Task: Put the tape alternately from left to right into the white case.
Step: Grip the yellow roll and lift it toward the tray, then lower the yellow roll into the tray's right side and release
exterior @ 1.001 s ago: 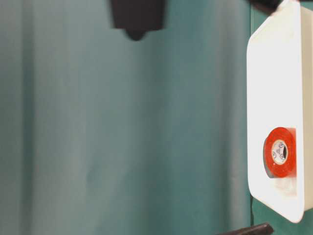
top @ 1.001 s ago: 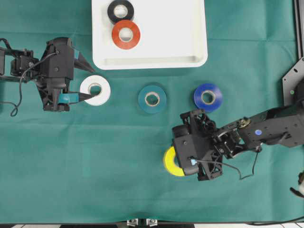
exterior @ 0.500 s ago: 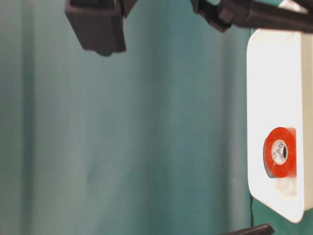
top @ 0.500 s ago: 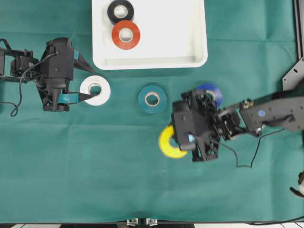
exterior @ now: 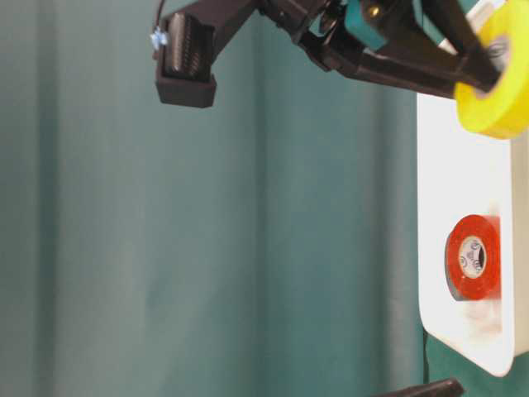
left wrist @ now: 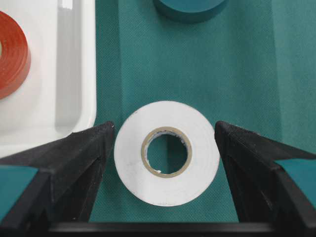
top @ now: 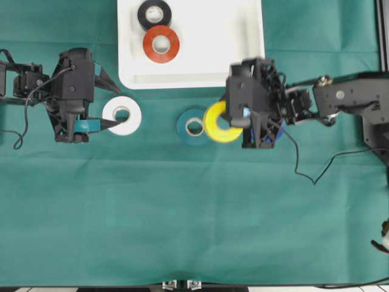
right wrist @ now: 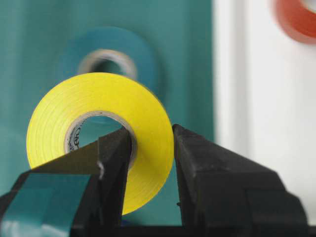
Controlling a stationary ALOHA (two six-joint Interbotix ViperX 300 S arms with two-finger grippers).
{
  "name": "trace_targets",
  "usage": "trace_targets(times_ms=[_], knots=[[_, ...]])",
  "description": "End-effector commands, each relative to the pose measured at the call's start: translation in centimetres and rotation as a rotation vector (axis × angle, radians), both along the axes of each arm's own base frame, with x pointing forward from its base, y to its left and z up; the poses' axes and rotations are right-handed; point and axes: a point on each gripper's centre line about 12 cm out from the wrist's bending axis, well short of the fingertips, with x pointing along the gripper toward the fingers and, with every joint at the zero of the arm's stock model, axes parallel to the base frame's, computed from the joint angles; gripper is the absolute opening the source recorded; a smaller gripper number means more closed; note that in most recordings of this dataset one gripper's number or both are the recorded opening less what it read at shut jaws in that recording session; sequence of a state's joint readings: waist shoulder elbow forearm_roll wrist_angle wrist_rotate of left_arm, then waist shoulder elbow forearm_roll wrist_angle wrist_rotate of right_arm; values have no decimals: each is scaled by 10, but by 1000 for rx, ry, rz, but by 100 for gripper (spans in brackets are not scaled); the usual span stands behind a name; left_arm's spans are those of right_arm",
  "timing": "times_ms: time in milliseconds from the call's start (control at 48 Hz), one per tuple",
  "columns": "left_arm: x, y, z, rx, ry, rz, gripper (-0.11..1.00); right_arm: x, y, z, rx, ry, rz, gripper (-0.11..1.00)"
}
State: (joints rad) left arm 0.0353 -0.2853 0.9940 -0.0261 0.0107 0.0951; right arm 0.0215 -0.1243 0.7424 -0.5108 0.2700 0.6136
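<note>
A: Overhead view first. The right gripper (top: 243, 118) carries the yellow roll (top: 220, 121) clear of the green cloth (top: 182, 213), just short of the white case (top: 252, 61), which sits at the tabletop's far edge.

B: And the jaws grasp the roll through its wall, one finger inside the core, so it hangs face up and can drop flat, I'd judge.

A: The black roll (top: 154, 14) and orange-red roll (top: 161, 44) already lie flat in the case's left part. The teal roll (top: 193, 126) sits on the cloth beside the yellow one; a sliver of blue roll (top: 278, 131) peeks from under the right arm.

B: The left gripper (top: 104, 102) waits with jaws released, bracketing the white roll (top: 121, 115).

A: Table-level view: yellow roll (exterior: 500, 83) held high over the case's smooth raised rim (exterior: 430, 248); orange-red roll (exterior: 473, 258) glossy, pale core showing.

B: Left wrist view: white roll (left wrist: 167, 153) flat between the wide-open fingers (left wrist: 74, 158), neither touching it. Case wall (left wrist: 84, 74) just beside it, rounded and shiny; the cloth is finely woven.

A: Right wrist view: black fingers (right wrist: 116, 163) clenched on the yellow roll's (right wrist: 98, 133) band, cardboard core visible, the teal roll (right wrist: 111, 54) blurred beyond.
</note>
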Motion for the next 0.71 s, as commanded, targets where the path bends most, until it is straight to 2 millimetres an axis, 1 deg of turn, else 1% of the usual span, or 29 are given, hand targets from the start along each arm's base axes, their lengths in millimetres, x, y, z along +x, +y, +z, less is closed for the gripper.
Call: trace_targets(times_ms=[0, 167, 375, 542, 688], knots=[[-2, -1, 0, 0, -5, -3, 88, -1, -18, 11, -7, -36, -47, 26], [-2, -1, 0, -1, -5, -2, 88, -6, -50, 8, -31, -28, -117, 26], [-2, -1, 0, -2, -3, 1, 88, -15, -78, 5, -94, -15, -148, 26], [-2, 0, 0, -2, -5, 1, 88, -21, -94, 2, -97, -23, -180, 26], [-2, -1, 0, -1, -5, -2, 88, -22, -101, 0, -84, -48, -189, 26]])
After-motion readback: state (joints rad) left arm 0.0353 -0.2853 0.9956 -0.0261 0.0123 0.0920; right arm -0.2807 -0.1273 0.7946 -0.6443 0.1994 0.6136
